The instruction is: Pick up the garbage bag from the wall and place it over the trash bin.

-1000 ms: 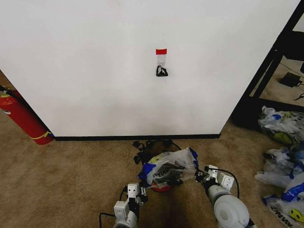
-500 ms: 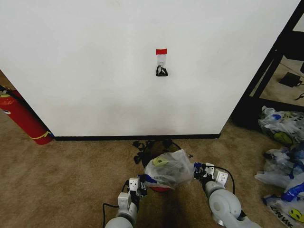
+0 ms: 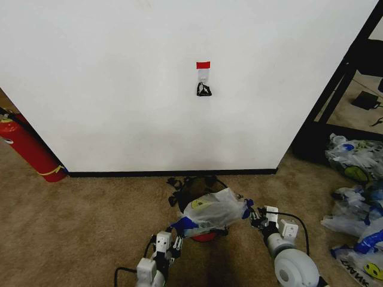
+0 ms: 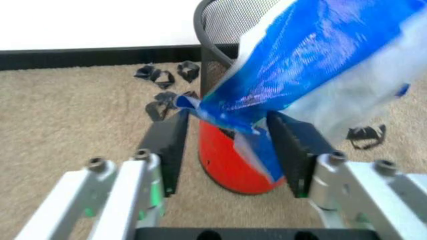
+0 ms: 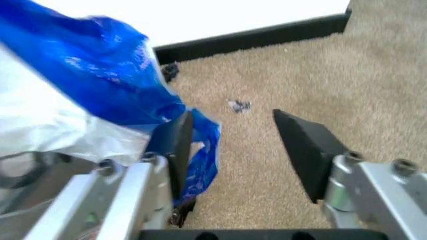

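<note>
On tan carpet (image 3: 90, 221) below the white wall (image 3: 119, 89), both grippers, left (image 4: 227, 145) and right (image 5: 233, 145), hover wide-fingered beside the bag (image 3: 212, 209) draped over the bin (image 4: 227, 50).

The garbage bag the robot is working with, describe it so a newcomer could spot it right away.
Start at the white wall and drop from its red tape strip to the carpet. There the garbage bag drapes over the trash bin, between both grippers. Unlike the similar bags heaped at the right, it lies stretched across a bin.

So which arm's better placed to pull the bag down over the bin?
Left, probably: the left gripper, open, has the blue bag handle between its fingers, black mesh bin right ahead. The right gripper, open, frames mostly carpet.
</note>
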